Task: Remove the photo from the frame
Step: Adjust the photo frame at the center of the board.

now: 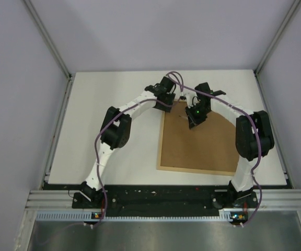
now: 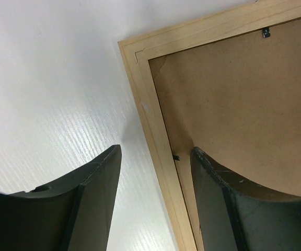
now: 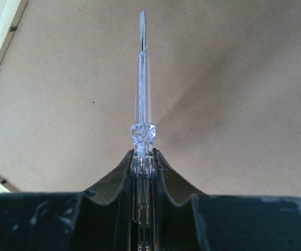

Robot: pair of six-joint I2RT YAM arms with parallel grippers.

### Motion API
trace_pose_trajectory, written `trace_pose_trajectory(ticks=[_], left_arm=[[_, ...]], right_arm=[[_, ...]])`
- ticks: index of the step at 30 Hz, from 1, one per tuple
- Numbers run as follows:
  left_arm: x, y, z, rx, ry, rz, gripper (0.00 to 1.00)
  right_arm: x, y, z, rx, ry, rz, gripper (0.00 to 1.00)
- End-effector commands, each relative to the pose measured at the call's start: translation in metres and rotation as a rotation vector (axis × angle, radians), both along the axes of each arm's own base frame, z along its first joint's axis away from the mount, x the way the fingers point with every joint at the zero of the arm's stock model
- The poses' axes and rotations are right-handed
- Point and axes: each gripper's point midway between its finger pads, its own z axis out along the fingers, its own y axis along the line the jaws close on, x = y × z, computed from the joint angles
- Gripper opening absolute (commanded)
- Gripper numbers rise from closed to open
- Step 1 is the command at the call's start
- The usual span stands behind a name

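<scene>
Photo: not visible; judged to lie under the brown backing, inside the frame.
Frame (image 1: 197, 151): face down, right of centre in the overhead view, flat on the white table (image 1: 114, 104).
Backing (image 3: 234, 104): stiff fibreboard, pinned by small tabs (image 2: 266, 32) along its edge.
Handling: paper probably light, limp and easily creased; best pinched at an edge once the backing is lifted.
Left gripper (image 2: 155, 152): spread wide, gripping nothing, straddling the wooden rail (image 2: 159, 141) near the frame's upper-left corner.
Right gripper (image 3: 141, 159): clenched on a clear flat-blade screwdriver (image 3: 141, 78), tip over the backing; contact impossible to tell.
</scene>
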Motion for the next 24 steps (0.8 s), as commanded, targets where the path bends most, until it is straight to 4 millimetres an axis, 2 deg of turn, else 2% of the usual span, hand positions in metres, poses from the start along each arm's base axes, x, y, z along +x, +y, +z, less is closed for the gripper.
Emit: trace_pose_trajectory(ticks=[1, 6, 9, 12, 19, 24], left_arm=[[-0.0008, -0.0077, -0.0015, -0.01, 0.011, -0.019, 0.62], [-0.002, -0.0044, -0.0022, 0.004, 0.016, -0.009, 0.61], [-0.0018, -0.0021, -0.0049, 0.017, 0.016, -0.006, 0.56], [-0.0027, -0.0015, -0.0074, 0.026, 0.021, -0.005, 0.44], [-0.0036, -0.0006, -0.0079, 0.031, 0.027, -0.003, 0.29], [-0.003, 0.0, -0.0042, 0.028, 0.022, 0.007, 0.06]], right_arm=[[0.0087, 0.0049, 0.0045, 0.034, -0.036, 0.007, 0.0], [0.0084, 0.0056, 0.005, 0.035, -0.036, 0.006, 0.0], [0.0088, 0.0063, 0.0048, 0.038, -0.037, 0.007, 0.0], [0.0082, 0.0057, 0.0043, 0.039, -0.033, 0.006, 0.0], [0.008, 0.0062, 0.0049, 0.039, -0.035, 0.009, 0.0], [0.0082, 0.006, 0.0053, 0.038, -0.038, 0.01, 0.0]])
